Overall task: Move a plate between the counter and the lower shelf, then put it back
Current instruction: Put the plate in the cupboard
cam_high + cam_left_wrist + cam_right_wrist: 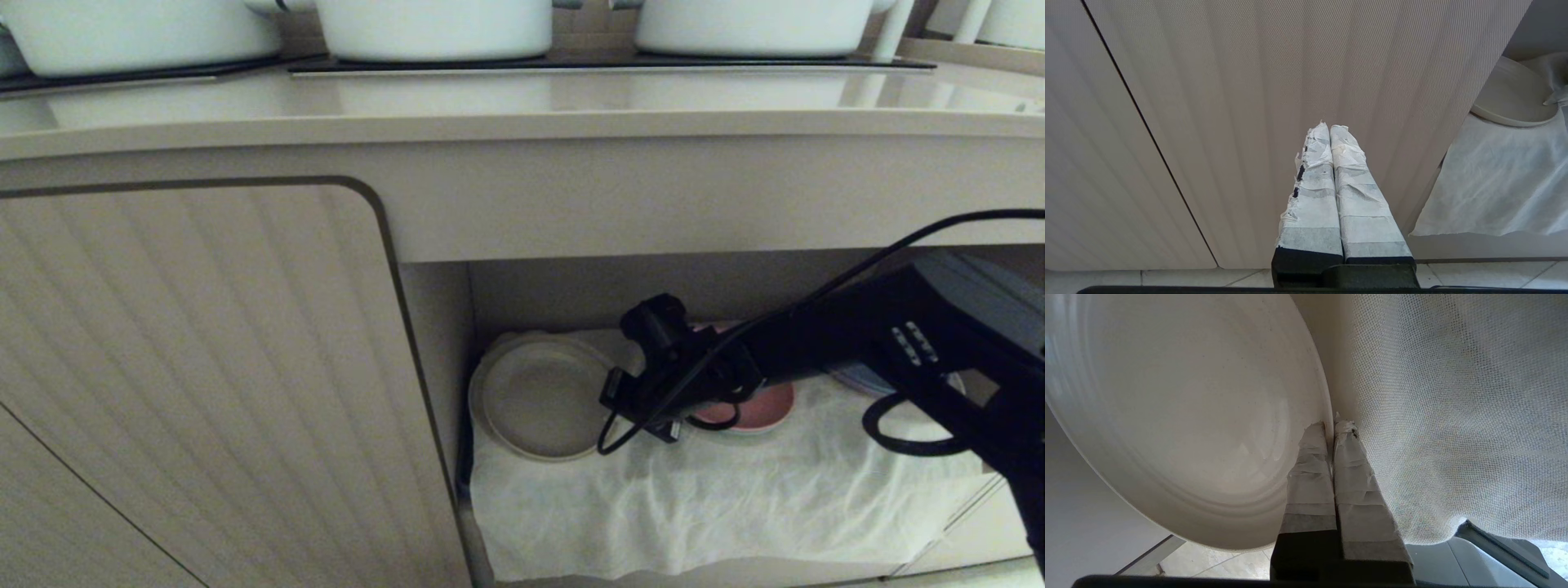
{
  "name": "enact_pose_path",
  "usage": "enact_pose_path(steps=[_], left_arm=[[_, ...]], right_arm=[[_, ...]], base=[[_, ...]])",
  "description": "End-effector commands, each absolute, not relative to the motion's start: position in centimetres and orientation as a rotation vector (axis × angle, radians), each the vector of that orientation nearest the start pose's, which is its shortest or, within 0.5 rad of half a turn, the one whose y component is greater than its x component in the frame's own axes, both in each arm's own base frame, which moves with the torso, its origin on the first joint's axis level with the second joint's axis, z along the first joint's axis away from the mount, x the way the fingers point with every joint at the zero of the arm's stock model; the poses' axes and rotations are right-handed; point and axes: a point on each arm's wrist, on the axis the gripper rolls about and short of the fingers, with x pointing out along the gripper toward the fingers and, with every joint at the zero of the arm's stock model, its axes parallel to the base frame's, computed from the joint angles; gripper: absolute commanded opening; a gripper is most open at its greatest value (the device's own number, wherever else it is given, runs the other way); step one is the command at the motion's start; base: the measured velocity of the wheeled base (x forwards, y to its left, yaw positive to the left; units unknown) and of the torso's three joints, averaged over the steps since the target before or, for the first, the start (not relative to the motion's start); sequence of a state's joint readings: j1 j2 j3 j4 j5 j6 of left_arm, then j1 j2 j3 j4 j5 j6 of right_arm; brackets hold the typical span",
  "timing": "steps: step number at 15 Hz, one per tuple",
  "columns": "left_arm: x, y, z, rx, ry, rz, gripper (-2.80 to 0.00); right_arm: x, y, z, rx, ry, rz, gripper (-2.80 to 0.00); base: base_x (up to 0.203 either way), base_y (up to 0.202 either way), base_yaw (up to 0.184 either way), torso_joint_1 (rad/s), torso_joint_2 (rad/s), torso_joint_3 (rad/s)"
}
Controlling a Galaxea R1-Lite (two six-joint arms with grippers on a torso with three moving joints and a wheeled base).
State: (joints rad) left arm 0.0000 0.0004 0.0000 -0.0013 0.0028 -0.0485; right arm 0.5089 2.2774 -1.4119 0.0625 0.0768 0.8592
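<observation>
- right gripper point(1329, 426): taped fingers pinched on rim of the plate point(1180, 416)
- white cloth point(1453, 416) (coarse weave) just beside the rim
- tiled floor point(1224, 565) visible below

Three white round pots point(433, 28) are set on the long pale-beige table point(522, 106). Below it, in the recessed lower shelf point(571, 294), the round matte cream plate point(543, 398) is placed left of a round pink plate point(763, 408), both on the wrinkled white cloth point(694, 506).
</observation>
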Motion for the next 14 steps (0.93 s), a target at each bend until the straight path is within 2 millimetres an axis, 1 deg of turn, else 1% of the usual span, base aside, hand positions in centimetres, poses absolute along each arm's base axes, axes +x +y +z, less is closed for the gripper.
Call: enact_pose_path(steps=[1,4,5,14], left_arm=[[-2.28,0.01,7.56,-0.049,-0.002,0.003,-2.8],[-2.28,0.01,7.56,-0.049,-0.002,0.003,-2.8],[-2.28,0.01,7.56,-0.049,-0.002,0.003,-2.8],[-2.28,0.01,7.56,-0.049,-0.002,0.003,-2.8]], right_arm=[[37.19,20.97,6.27,0.579,1.076,0.112,-2.8],[37.16,20.95,6.24,0.578,1.078,0.111,-2.8],[37.14,20.94,6.28,0.578,1.078,0.111,0.0],[36.39,21.91,6.55,0.558,1.079,0.129,0.0]], base=[[0.0,0.0,0.0,0.0,0.0,0.0],[0.0,0.0,0.0,0.0,0.0,0.0],[0.0,0.0,0.0,0.0,0.0,0.0],[0.0,0.0,0.0,0.0,0.0,0.0]])
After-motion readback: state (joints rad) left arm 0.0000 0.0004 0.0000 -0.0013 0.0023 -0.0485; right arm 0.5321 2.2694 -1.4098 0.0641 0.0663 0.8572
